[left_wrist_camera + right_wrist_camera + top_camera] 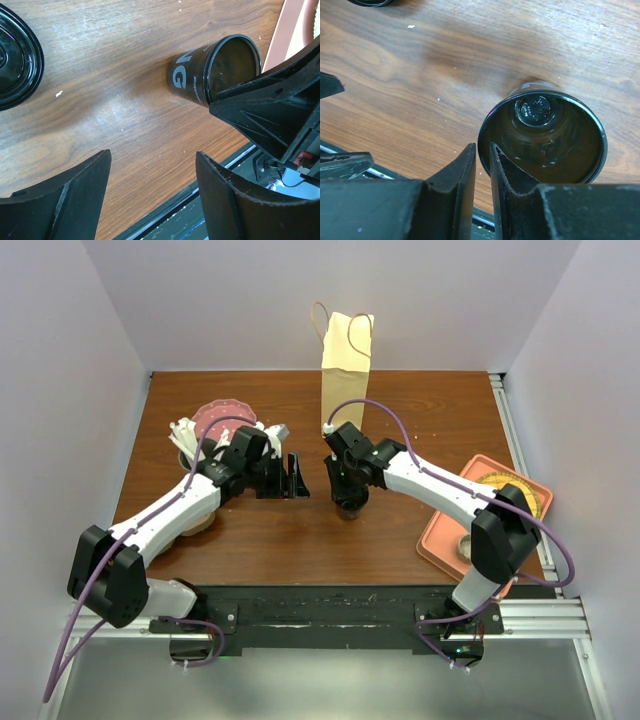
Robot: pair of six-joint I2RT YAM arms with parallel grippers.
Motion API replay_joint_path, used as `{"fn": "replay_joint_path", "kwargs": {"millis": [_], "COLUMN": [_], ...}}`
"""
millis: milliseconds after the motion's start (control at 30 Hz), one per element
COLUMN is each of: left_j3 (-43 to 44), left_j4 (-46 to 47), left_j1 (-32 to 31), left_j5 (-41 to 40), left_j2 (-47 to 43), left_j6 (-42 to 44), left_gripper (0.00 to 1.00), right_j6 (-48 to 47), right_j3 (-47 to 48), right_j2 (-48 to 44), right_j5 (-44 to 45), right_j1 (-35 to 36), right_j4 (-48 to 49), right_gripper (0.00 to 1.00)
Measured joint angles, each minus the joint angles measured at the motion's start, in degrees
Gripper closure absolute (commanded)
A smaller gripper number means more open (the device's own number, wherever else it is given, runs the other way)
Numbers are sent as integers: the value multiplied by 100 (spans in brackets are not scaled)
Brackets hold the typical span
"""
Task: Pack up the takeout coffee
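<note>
- Counter [420, 430]: wooden; all items listed are carried on it.
- Paper bag [345, 360]: stood upright at the far edge.
- Left gripper [152, 165]: held in front of the bag, to its left; jaws spread wide, nothing between them.
- Right gripper [482, 147]: held directly in front of the bag; jaws nearly pressed together, pinching the cup rim, one inside, one outside.
- Takeout coffee [545, 135]: found upright in front of the bag, lidless.

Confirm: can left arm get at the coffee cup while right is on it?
Probably yes. Left gripper is open, facing the coffee cup across bare table; right gripper pinches only the rim's near side, leaving the far wall free.
</note>
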Motion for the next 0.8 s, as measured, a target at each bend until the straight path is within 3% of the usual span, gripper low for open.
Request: {"fn": "replay_joint_path", "kwargs": {"millis": [200,533,800], "left_j3": [0,-164,-577], "left_j4": [0,271,1279], "left_j1": [26,26,26], "left_j5": [-2,214,911], "left_j2": [0,24,133], "left_j6": [0,-107,-361], "left_gripper": [27,31,34], "right_j6": [-9,-44,146], "right_j3": [0,-46,-149], "right_j2": [13,-87,-382], "right_j5": [7,7,127], "right_j1": [2,20,20], "right_j4": [0,63,72], "right_gripper": [100,100,100]}}
